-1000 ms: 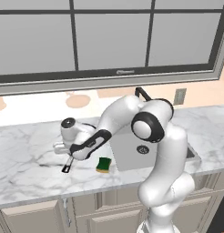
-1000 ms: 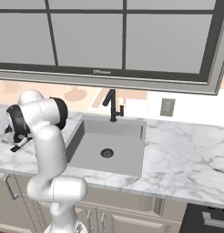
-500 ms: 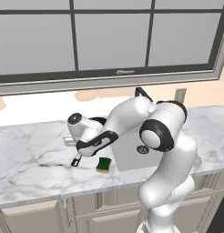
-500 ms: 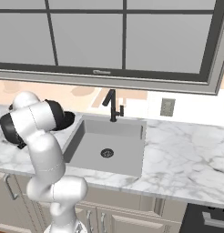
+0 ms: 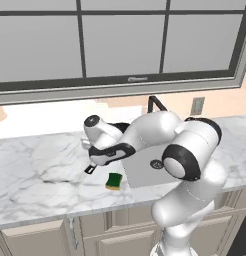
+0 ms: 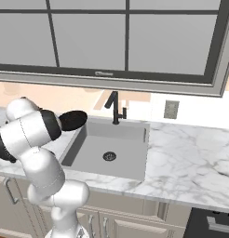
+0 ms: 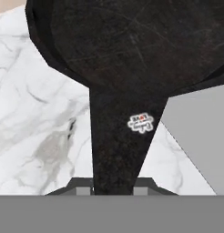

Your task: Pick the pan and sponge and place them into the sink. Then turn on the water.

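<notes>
Pan point(image 7: 132, 50) and its long black handle point(image 7: 123, 145) run straight up the hand view, the round dark bowl at the top and the handle narrowing down toward the gripper point(image 7: 114, 187); the two finger tips sit tight against either side of the handle, so the claw is pinching the pan by its handle; a small white sticker point(image 7: 140, 123) shows on the handle; under the pan lies white marble counter point(image 7: 36, 127), and the grey wall of the sink point(image 7: 200, 136) shows at the right of that view.

From the right base view the pan point(image 6: 72, 120) appears as a dark rounded shape beside the arm, above the left rim of the sink point(image 6: 130, 132); the basin has a round dark drain point(image 6: 109, 156) and a black faucet point(image 6: 115, 107) behind it; no stream is visible from the faucet.

From the left base view the handle tip point(image 5: 89, 169) pokes out below the wrist, over the counter point(image 5: 35, 170) left of the sink; the sponge point(image 5: 113, 180), green on top, lies on the counter just beside the sink's left edge, near the front, apart from the pan; above the counter stands a large window point(image 5: 120, 40), and an outlet point(image 5: 197, 105) sits on the wall to the right.
</notes>
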Available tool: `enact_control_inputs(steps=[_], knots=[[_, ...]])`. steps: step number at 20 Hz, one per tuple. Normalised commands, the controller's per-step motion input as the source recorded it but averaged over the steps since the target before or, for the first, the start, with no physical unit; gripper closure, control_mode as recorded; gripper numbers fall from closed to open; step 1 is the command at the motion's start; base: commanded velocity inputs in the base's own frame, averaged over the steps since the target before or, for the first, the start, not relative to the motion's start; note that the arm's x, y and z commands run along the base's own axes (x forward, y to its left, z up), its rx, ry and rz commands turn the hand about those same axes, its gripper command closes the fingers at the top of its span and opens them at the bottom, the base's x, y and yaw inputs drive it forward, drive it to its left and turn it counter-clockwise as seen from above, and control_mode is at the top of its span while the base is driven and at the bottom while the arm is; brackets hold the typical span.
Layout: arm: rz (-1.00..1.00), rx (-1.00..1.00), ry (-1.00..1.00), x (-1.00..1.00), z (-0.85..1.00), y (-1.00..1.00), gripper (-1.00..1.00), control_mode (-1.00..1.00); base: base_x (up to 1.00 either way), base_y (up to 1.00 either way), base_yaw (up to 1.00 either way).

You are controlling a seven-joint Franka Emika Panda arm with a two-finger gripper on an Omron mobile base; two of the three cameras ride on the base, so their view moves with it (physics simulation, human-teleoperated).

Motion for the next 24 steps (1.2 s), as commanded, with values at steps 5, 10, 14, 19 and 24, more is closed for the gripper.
enact_control_inputs(steps=[5, 10, 14, 19, 24], knots=[[-0.18, 0.01, 0.0, 0.0, 0.23, -0.42, 1.0, -1.0, 0.0, 0.0, 0.0], [-0.12, 0.0, 0.0, -0.07, 0.05, -0.55, 1.0, -1.0, 0.0, 0.0, 0.0], [-0.06, 0.0, 0.0, -0.19, 0.0, -0.48, 1.0, -1.0, 0.0, 0.0, 0.0], [-0.01, 0.0, 0.0, -0.21, -0.04, -0.43, 1.0, -1.0, 0.0, 0.0, 0.0], [0.0, 0.0, 0.0, -0.1, -0.11, -0.34, 1.0, -1.0, 0.0, 0.0, 0.0]])
